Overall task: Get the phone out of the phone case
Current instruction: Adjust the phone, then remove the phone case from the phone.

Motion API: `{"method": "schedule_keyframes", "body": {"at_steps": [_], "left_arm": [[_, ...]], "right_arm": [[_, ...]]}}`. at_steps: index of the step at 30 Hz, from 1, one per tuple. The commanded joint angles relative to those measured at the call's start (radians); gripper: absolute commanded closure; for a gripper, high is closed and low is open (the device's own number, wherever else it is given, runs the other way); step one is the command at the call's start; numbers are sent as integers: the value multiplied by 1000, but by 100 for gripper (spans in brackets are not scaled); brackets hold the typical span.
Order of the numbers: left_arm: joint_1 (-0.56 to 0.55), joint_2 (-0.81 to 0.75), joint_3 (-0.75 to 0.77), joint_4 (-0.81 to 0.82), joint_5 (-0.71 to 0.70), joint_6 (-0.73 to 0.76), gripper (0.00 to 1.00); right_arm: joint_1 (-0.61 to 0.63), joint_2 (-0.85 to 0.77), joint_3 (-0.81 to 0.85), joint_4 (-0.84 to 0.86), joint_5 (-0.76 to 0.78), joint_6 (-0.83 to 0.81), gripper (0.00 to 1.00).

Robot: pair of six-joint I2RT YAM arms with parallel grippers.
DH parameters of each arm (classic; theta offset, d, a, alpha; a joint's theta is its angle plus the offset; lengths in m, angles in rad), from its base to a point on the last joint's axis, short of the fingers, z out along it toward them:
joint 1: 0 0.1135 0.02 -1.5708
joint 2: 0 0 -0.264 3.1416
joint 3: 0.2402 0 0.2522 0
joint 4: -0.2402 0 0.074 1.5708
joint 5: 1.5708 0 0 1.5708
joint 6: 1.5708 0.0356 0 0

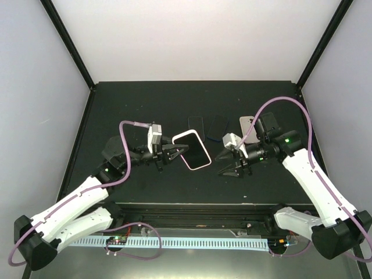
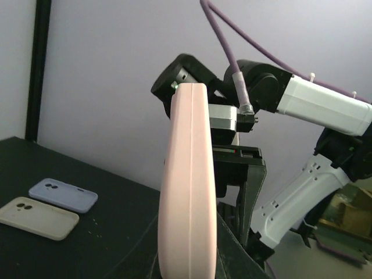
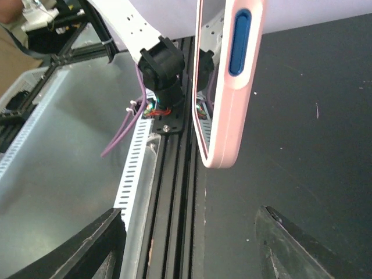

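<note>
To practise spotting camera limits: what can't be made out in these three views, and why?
Left wrist view: phone stands edge-on, so its screen is hidden.
Right wrist view: phone's upper part is cut off by the top edge.
Top view: pale case is partly covered by the right arm.

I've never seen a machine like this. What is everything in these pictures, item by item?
phone in its case: one, pink case around a dark screen, held up off the table.
beige case: one, beige, flat on the table.
lavender case: one, lavender, flat beside the beige case.
dark slabs: two, black, far middle of the table; phones or cases, cannot tell.
table: one, black, under everything.
cables: two, purple, one looping over each arm.
left gripper: one, black, shut on the phone in its case.
right gripper: one, black, open and empty, right of the phone.
</note>
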Motion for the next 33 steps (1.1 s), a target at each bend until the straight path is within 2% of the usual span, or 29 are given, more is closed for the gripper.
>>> {"method": "schedule_keyframes", "body": {"at_steps": [1,8,16,23,30,33], "left_arm": [[29,18,96,-4,135,-48,98],[41,27,132,-17,218,-65,98],[51,88,202,-61,373,-60,98],[55,110,235,-128,432,-15,98],[57,121,240,-141,481,-19,98],[57,134,236,-103,518,-66,98]], "right_arm": [[44,-43,15,50,108,-20,38],[174,-34,48,126,228,70,40],[290,-58,79,132,239,68,56],[308,-53,107,76,206,40,62],[312,-52,110,59,247,-4,78],[338,-50,112,52,288,-32,82]]}}
